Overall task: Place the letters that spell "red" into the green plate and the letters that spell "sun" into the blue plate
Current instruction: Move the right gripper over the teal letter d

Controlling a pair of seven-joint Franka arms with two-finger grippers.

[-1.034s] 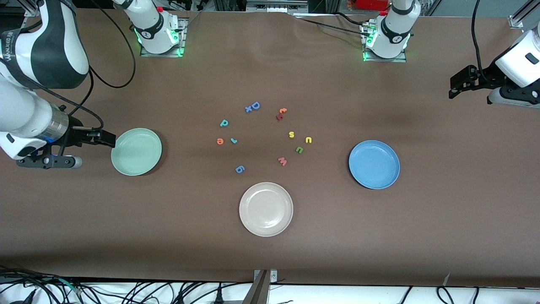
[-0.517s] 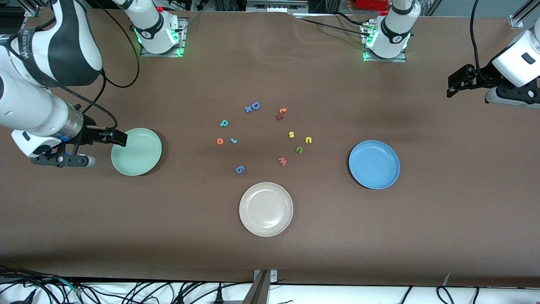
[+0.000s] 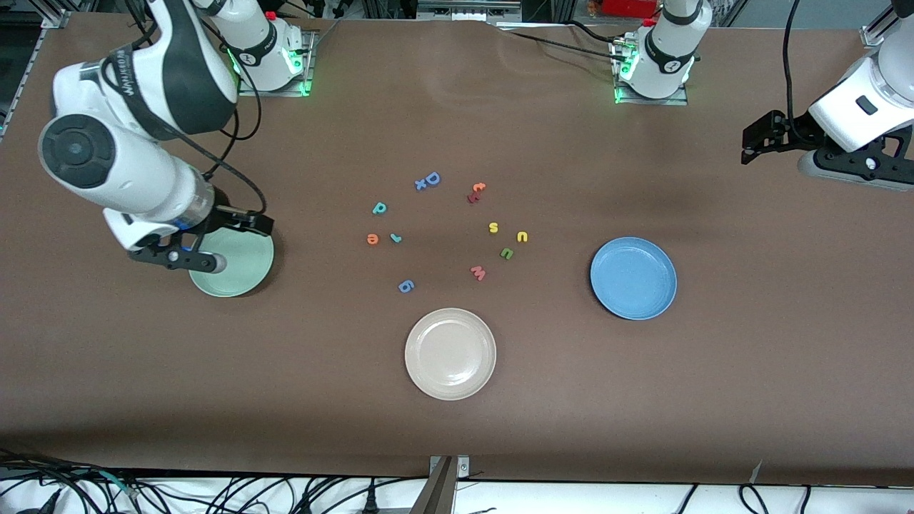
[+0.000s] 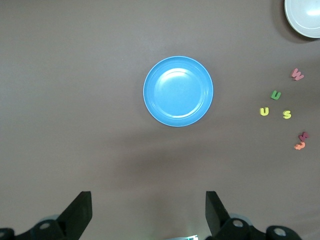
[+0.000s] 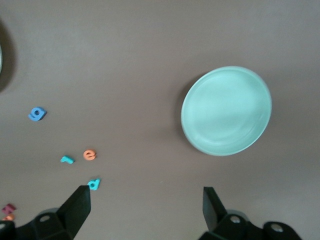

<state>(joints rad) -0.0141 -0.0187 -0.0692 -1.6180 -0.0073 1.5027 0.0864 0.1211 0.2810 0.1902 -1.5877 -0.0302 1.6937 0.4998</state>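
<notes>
Brown cloth covered the whole table in the front view, where the right gripper (image 3: 260, 223), moved in from the table's end, hung wide and empty over the green plate (image 3: 246, 268), all letters still outside both plates. Its wrist view showed teal d (image 5: 93, 184), orange e (image 5: 89, 155) and teal r (image 5: 67, 160) near its fingers. The left wrist view showed the left gripper (image 4: 148, 212), wide too, with the blue plate (image 4: 178, 91) ahead and yellow s (image 4: 287, 114), yellow u (image 4: 264, 111) and green n (image 4: 275, 94) beside it.
</notes>
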